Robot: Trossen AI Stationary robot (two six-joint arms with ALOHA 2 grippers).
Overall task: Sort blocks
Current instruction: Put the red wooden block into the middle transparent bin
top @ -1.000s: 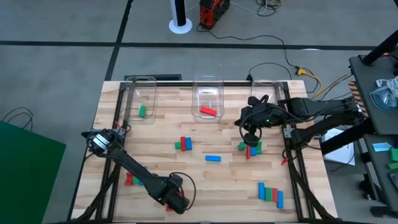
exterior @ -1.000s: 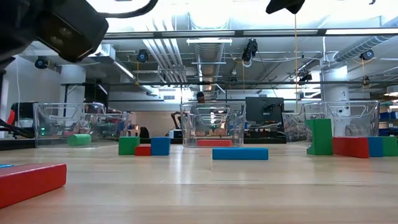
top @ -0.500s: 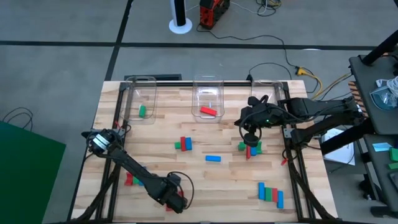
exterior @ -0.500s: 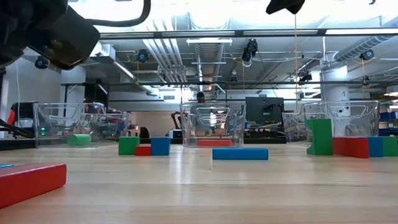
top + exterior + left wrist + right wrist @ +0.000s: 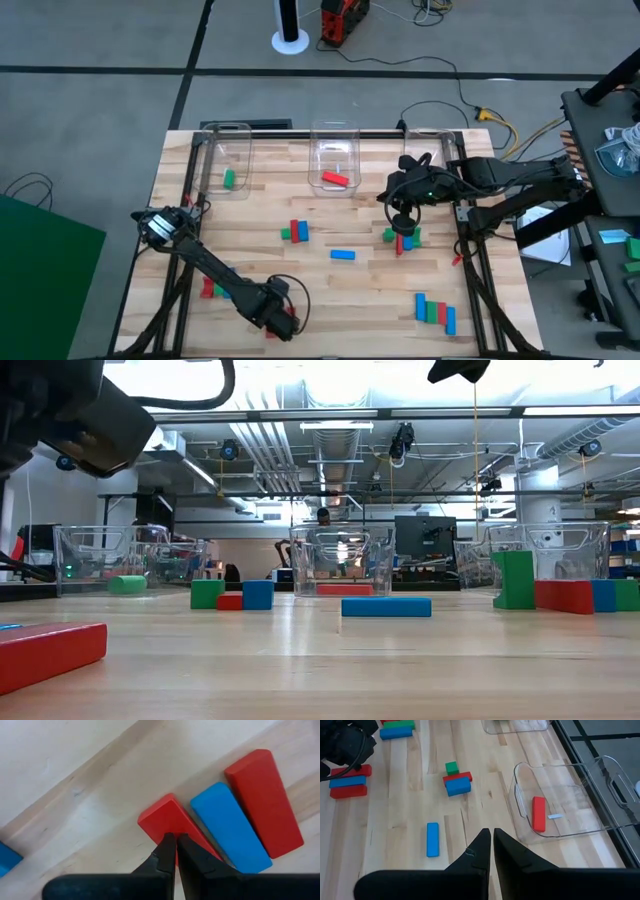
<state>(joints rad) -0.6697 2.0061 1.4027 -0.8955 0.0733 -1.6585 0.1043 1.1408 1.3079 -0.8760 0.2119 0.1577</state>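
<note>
My fingers pinched together among smooth painted blocks on pale wood planks.
High view: my left gripper (image 5: 285, 322) near the table's six-o'clock edge; my right gripper (image 5: 402, 222) pinched over a cluster. Left wrist view: red block (image 5: 175, 826) beneath my fingertips, blue block (image 5: 229, 826) alongside.

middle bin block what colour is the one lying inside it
Red. The block lying in the middle clear bin shows best in the right wrist view.
</note>
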